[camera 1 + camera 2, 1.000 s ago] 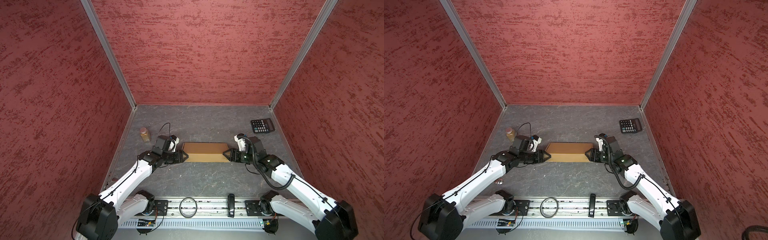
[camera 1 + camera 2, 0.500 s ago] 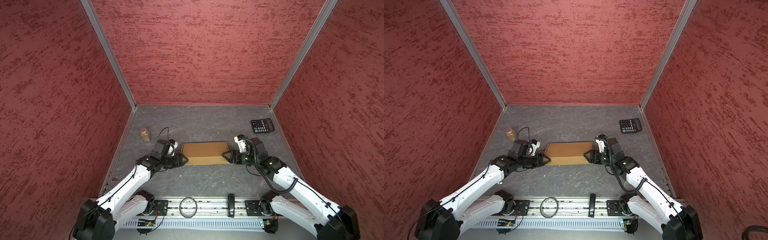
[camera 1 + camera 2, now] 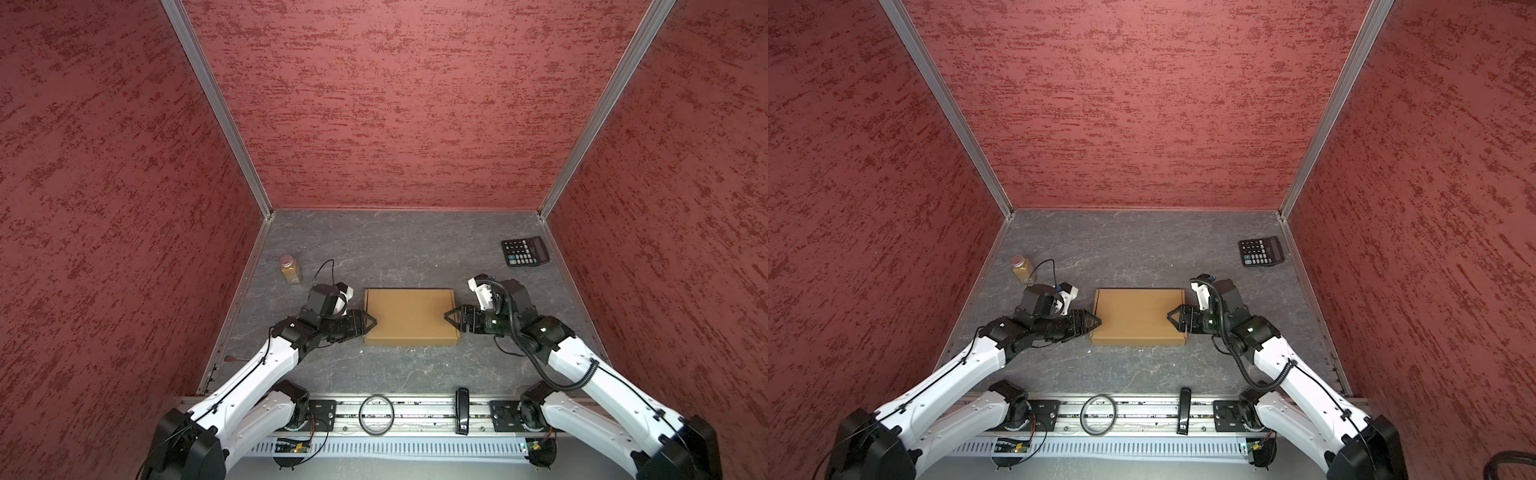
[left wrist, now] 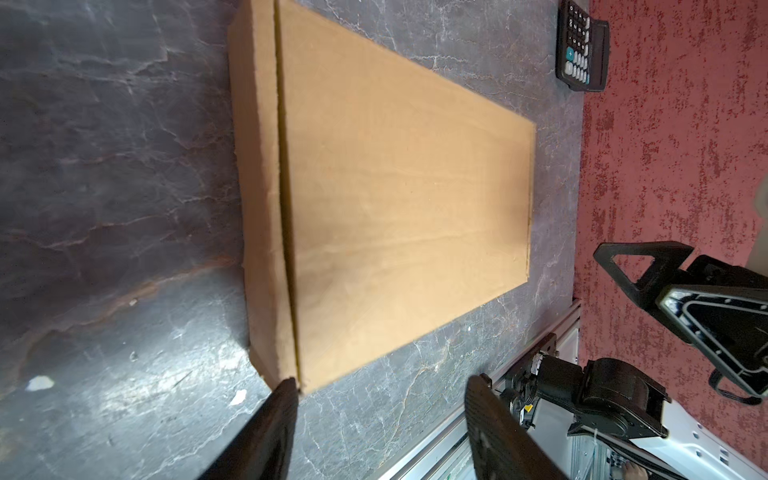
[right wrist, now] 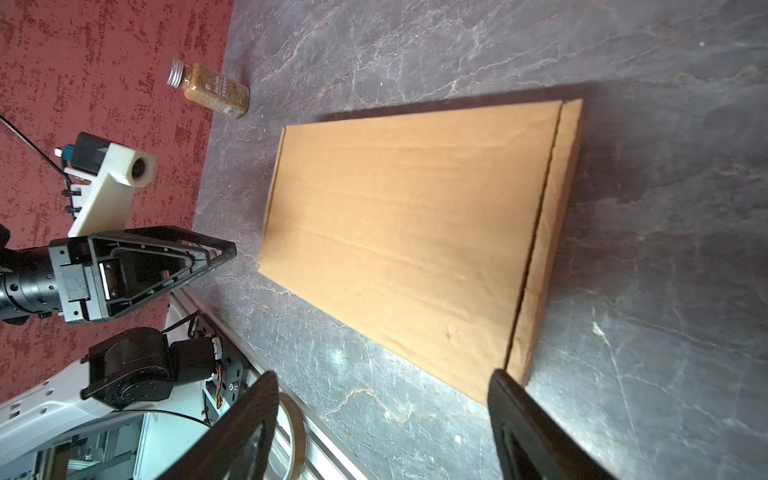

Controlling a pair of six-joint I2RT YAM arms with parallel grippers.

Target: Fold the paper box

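Left pincer (image 3: 371,322) and right pincer (image 3: 449,315), wider than before, open and empty; paper box (image 3: 410,316) flat between them.

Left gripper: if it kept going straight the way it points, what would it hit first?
Probably the paper box: the open left gripper points at its near short end. Height is unclear, so it might skim the top.

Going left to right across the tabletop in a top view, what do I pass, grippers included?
Spice jar → left gripper → paper box → right gripper → calculator.
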